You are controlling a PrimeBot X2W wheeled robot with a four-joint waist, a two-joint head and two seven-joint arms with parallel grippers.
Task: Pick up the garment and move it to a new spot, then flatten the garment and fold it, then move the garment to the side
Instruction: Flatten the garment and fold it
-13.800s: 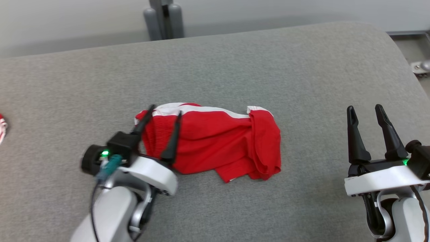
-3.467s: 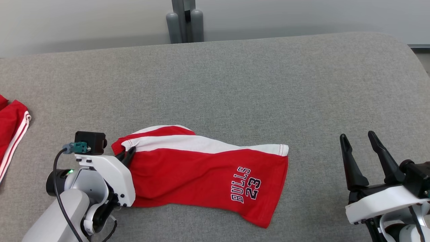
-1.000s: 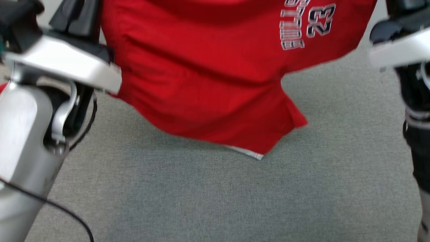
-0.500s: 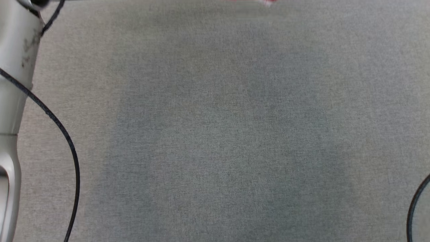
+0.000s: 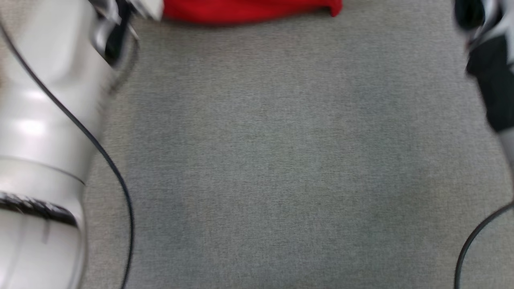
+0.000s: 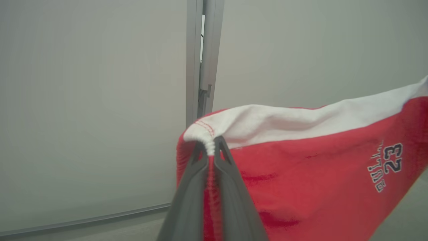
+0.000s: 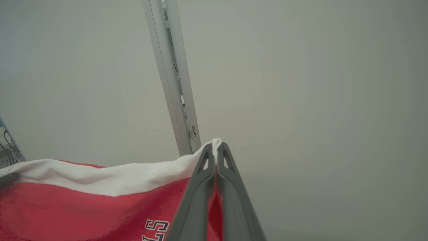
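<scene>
Garment (image 6: 301, 174) stretched aloft — left gripper (image 6: 210, 144), right gripper (image 7: 216, 148) pinch its white edge.

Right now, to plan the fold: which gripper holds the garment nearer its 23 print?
The right gripper; the print sits beside its jaws, but far from the left gripper.

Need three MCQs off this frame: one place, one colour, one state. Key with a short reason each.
1. Where does the left hand grip the garment?
A. end of its white band
B. middle of the red panel
C. bottom hem

2. Garment's main colour?
A. blue
B. red
C. green

3. Right hand state?
A. open wide
B. shut on the garment
C. shut on nothing

Key:
1 A, the left wrist view shows it pinching bunched white cloth.
2 B, red covers most of the cloth.
3 B, the right wrist view shows cloth clamped in it.
</scene>
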